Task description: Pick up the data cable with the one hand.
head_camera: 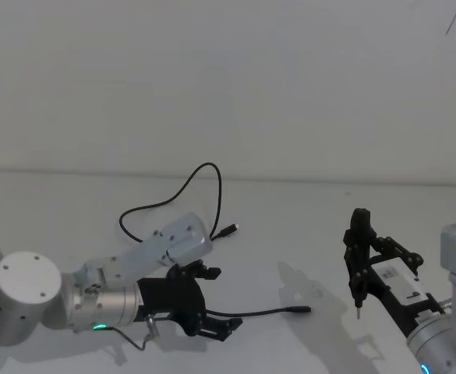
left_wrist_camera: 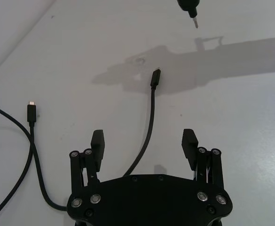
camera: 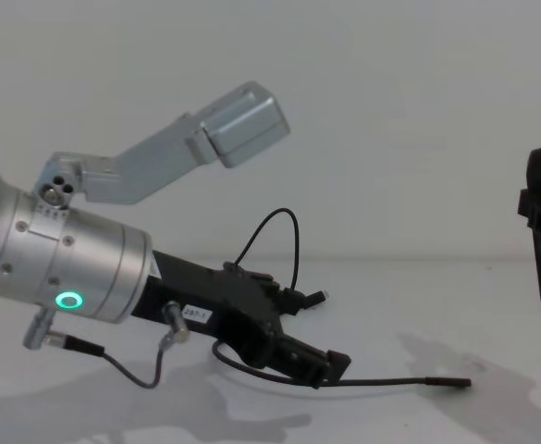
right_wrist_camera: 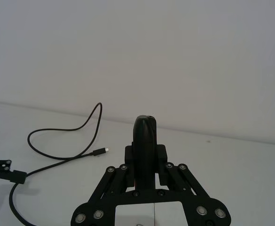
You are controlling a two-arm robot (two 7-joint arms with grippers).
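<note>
One cable [head_camera: 212, 176] is straddled on the worktop [head_camera: 305, 218] by the open jaws of the left gripper [head_camera: 218, 302]; the right gripper [head_camera: 358, 234] is seen closed at three o'clock.

Table [head_camera: 305, 234]: plain white, no pattern, with grey shadows [left_wrist_camera: 184, 61] ahead of the left gripper [left_wrist_camera: 143, 136].
Left gripper: matt black, silver screw heads [left_wrist_camera: 95, 198], small white label [camera: 194, 314].
Behind the left gripper: silver wrist [camera: 67, 250] with a green light ring [camera: 67, 300].
Cable [left_wrist_camera: 152, 113]: black throughout.
Side plug [left_wrist_camera: 31, 113], off to one side of the left gripper: black, silver tip.
Slim plug [left_wrist_camera: 155, 77], ahead of the left gripper: all black.
Right gripper [right_wrist_camera: 144, 123], across from the left gripper: black, white panel [head_camera: 395, 279], blue light [head_camera: 424, 369].
</note>
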